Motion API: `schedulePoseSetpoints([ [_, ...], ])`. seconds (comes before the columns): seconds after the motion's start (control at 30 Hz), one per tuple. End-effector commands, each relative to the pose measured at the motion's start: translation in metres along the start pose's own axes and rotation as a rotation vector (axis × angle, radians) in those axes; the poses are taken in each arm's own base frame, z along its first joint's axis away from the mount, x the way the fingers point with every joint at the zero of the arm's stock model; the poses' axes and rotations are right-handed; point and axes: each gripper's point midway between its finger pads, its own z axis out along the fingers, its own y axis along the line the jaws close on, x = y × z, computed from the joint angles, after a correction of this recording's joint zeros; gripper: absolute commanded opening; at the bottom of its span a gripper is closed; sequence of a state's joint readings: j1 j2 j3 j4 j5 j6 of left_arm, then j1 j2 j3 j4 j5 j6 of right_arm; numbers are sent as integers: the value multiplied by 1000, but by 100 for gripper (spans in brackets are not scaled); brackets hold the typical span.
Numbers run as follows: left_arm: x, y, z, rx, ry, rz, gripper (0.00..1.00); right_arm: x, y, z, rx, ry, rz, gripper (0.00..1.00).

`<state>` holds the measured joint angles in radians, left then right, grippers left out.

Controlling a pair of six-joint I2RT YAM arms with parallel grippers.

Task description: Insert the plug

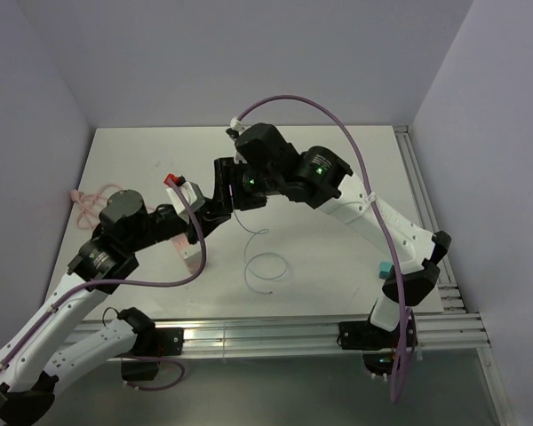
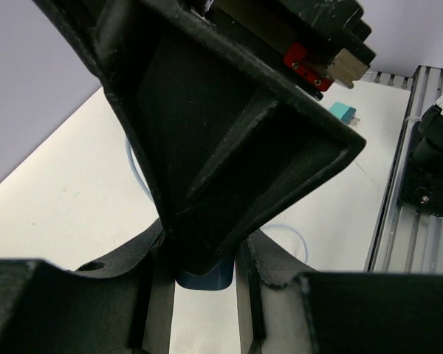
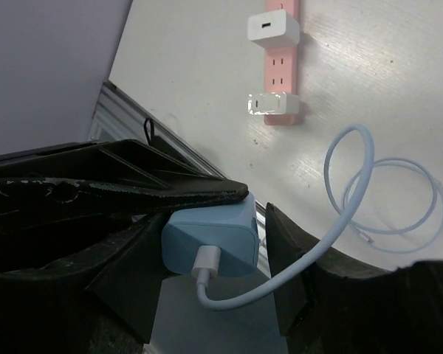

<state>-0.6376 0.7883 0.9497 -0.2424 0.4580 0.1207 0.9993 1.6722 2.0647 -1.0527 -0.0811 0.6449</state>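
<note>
The plug (image 3: 209,260), a small white head on a thin whitish wire (image 3: 332,158), sits in the port of a light blue charger block (image 3: 221,228). The wire loops away over the table (image 1: 265,268). My left gripper (image 2: 203,274) is shut on the blue block (image 2: 204,279), and one of its fingers lies along the block's top in the right wrist view. My right gripper (image 3: 213,225) straddles the same block. Its left finger is against the block, while a narrow gap shows at its right finger (image 3: 288,265). The two grippers (image 1: 195,222) (image 1: 220,200) meet above the table's left-centre.
A pink socket strip (image 3: 280,70) carrying two white adapters (image 3: 273,28) lies on the table under my left arm. Its pink cord (image 1: 87,202) is bunched at the left wall. A teal adapter (image 1: 385,268) rests near the right rail (image 1: 426,213). Purple robot cables (image 1: 355,151) arch overhead.
</note>
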Motion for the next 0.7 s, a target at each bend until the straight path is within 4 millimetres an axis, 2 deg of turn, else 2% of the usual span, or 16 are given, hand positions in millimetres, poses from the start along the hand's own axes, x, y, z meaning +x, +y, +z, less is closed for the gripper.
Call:
schedulePoseSetpoints([
  [0.0, -37, 1, -4, -3, -93, 75, 1, -4, 8, -5, -10, -2, -13, 59],
  [0.1, -36, 0, -4, -6, -92, 73, 1, -1, 7, 1, 0, 12, -15, 40],
  [0.13, -36, 5, -5, -34, -91, 60, 1, -1, 7, 3, 4, 14, -14, 20],
  [0.17, -36, 7, -5, -48, -92, 48, 17, -1, 7, 4, 5, 12, -12, 10],
  [0.2, -38, 10, -7, -73, -99, 25, 28, -1, 5, 5, 14, 8, -10, 1],
  [0.23, -36, 18, -9, -125, -98, 7, 38, -1, 5, 6, 14, 3, -11, 0],
  [0.27, -36, 21, -11, -152, -101, -8, 53, -2, 3, 8, 21, 0, -16, 0],
  [0.3, -38, 22, -17, -176, -114, -20, 59, -4, 3, 8, 26, -9, -18, 0],
  [0.37, -34, 29, -26, -247, -116, -63, 79, -7, -3, 13, 60, -20, -30, 0],
  [0.4, -37, 29, -36, -275, -140, -98, 83, -10, -2, 12, 60, -30, -36, 0],
  [0.43, -35, 31, -42, -308, -149, -132, 96, -13, -9, 18, 100, -40, -39, 0],
  [0.47, -30, 41, -51, -389, -145, -161, 100, -15, -10, 20, 109, -47, -48, 0],
  [0.53, -33, 51, -73, -503, -192, -238, 99, -20, -10, 29, 117, -56, -66, 0],
  [0.57, -22, 69, -90, -650, -174, -275, 100, -23, -11, 33, 123, -63, -82, 0],
  [0.63, -17, 85, -118, -830, -211, -402, 100, -26, -12, 47, 131, -71, -103, 0],
  [0.67, -3, 93, -133, -938, -175, -441, 99, -26, -11, 52, 128, -71, -124, 0],
])
